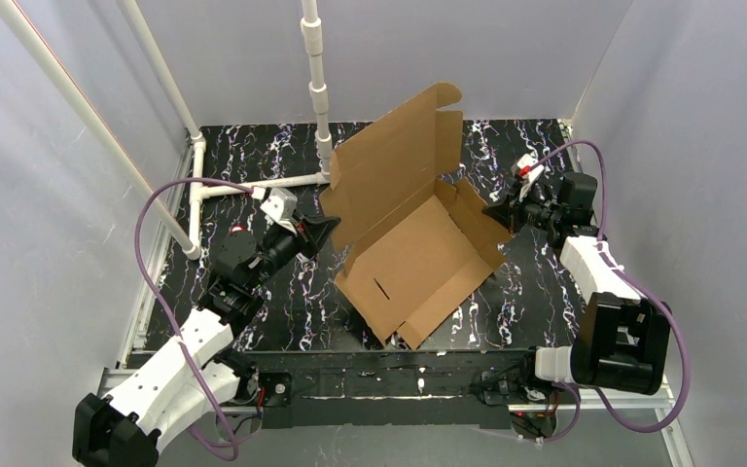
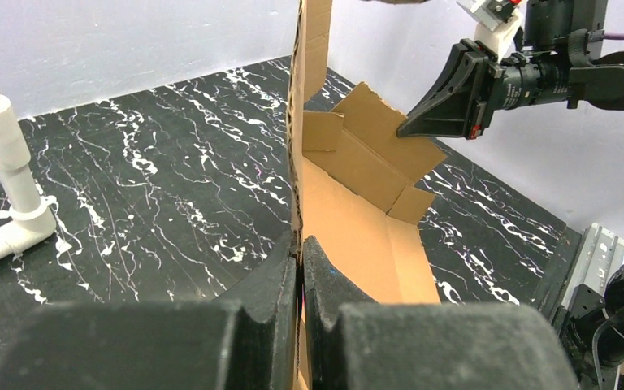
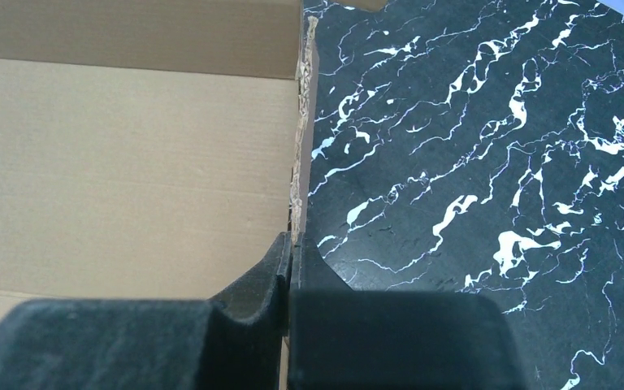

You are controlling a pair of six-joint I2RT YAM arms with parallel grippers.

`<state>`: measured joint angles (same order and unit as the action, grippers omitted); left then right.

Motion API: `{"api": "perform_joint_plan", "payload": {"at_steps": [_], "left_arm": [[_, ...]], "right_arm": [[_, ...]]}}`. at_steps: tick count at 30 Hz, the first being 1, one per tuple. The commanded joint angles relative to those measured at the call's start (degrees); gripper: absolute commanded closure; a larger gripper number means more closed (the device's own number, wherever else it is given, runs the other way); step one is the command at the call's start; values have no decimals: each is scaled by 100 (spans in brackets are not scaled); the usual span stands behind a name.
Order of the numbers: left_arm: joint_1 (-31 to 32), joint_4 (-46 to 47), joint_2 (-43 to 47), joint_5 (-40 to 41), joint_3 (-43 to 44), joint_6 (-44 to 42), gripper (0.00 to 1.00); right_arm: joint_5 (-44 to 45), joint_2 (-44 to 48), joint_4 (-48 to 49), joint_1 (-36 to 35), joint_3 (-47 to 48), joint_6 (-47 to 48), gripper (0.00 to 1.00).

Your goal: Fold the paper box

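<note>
- The paper box [image 1: 413,255] sits mid-table on the black marbled tabletop [image 1: 545,302], right between the 2 arms. It is only partly formed.
- Its base panel lies low with 1 corner pointing toward the arm bases. The big lid panel stands up behind it, leaning toward the far wall.
- A short slit [image 1: 381,288] shows in the base panel.
- The left gripper [image 1: 329,226] is in at the box's left side, pinched tight on the cardboard.
- In the left wrist view the corrugated edge runs straight down into the closed fingers [image 2: 272,284], with no gap showing.
- Over on the right, the right gripper [image 1: 494,212] is clamped on the raised side flap [image 1: 477,216].
- The right wrist view has the thin cardboard edge nipped between the 2 black fingers. Brown panel fills the left of that view and marbled tabletop the right.
- Seen across the box from the left wrist, the right gripper's black tip meets the top edge of that flap.
- A white pipe frame [image 1: 317,88] stands at the far left of the table, with 1 upright just beside the lid panel's left edge.
</note>
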<state>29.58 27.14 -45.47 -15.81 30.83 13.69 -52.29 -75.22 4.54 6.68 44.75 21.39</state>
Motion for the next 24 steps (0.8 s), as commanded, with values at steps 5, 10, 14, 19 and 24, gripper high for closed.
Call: {"api": "perform_joint_plan", "payload": {"at_steps": [5, 10, 14, 19, 24], "left_arm": [[12, 147, -164, -693, 485, -371, 100], [12, 143, -363, -1144, 748, -680, 100], [12, 126, -631, -1285, 1013, -1003, 100], [12, 120, -996, -1326, 1390, -1253, 100], [13, 132, -1157, -1319, 1582, -1326, 100]], "right_arm": [[-239, 85, -73, -9, 90, 549, 99], [26, 216, 130, -9, 30, 466, 99], [369, 218, 792, -46, -146, -45, 99], [847, 172, 2646, -149, -698, -1107, 99], [1036, 127, 3889, -160, -1010, -1487, 99]]}}
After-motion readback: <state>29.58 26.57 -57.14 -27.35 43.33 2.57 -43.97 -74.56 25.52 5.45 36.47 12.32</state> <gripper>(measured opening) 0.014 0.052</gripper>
